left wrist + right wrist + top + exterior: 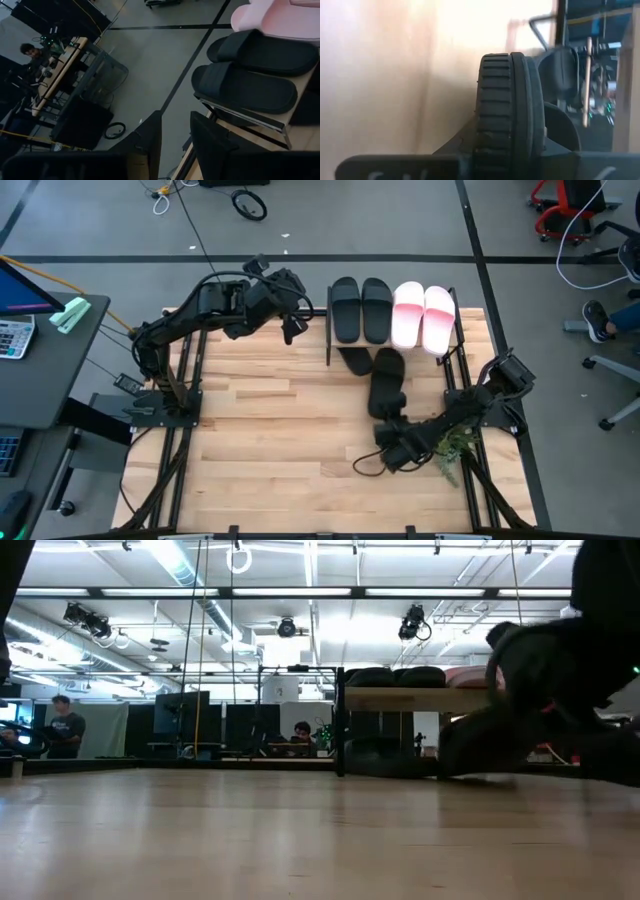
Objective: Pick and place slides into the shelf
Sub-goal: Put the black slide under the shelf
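Right claw (392, 432) pinching black slide (387, 385) on desk (270, 440); next lift toward shelf (458, 330) lower tier. Left claw (291, 330) slightly spread, idle beside shelf.

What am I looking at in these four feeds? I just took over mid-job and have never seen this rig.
You have two dark robot arms at a wooden table. The overhead feed shows everything: the left arm on the picture's left, the right arm on its right. One feed looks level across the tabletop into the room; the other two ride on the wrists.

The small shelf stands at the far edge. Its top board carries two black slides and two pink slides. Another black slide lies at the shelf's foot.

The right gripper is shut on the last black slide, held by its end; that end shows in the middle of the right wrist feed. The left gripper hangs open beside the shelf, empty.
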Controlling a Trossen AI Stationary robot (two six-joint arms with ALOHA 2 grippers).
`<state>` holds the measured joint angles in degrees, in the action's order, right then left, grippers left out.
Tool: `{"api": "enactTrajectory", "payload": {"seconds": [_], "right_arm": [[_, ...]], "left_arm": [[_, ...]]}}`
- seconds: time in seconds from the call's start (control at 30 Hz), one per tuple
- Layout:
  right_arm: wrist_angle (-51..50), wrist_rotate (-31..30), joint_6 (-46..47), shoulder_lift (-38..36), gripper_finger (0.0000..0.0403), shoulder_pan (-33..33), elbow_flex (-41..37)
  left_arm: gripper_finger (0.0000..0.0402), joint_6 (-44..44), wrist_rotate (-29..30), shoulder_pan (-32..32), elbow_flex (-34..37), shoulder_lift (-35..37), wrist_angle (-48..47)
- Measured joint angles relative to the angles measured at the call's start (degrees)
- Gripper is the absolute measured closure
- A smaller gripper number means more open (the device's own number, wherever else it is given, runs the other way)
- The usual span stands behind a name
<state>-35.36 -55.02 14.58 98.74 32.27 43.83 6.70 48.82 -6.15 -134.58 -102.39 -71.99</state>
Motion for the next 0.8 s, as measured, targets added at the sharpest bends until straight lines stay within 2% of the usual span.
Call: {"api": "enactTrajectory", "payload": {"seconds": [0.13,0.47,0.8], "right_arm": [[2.5,0.0,-3.1,0.0,0.0329,0.4,2.1],[-0.4,-1.6,-4.2,0.0,0.0329,0.5,2.0],[-0.5,-1.7,-14.5,0.0,0.0329,-7.6,-0.6]], "left_arm": [[0.0294,0.0,0.0,0.0,0.0,0.0,-0.2],[0.0294,0.0,0.0,0.0,0.0,0.0,-1.2],[0.0294,0.0,0.0,0.0,0.0,0.0,-1.2]]}}
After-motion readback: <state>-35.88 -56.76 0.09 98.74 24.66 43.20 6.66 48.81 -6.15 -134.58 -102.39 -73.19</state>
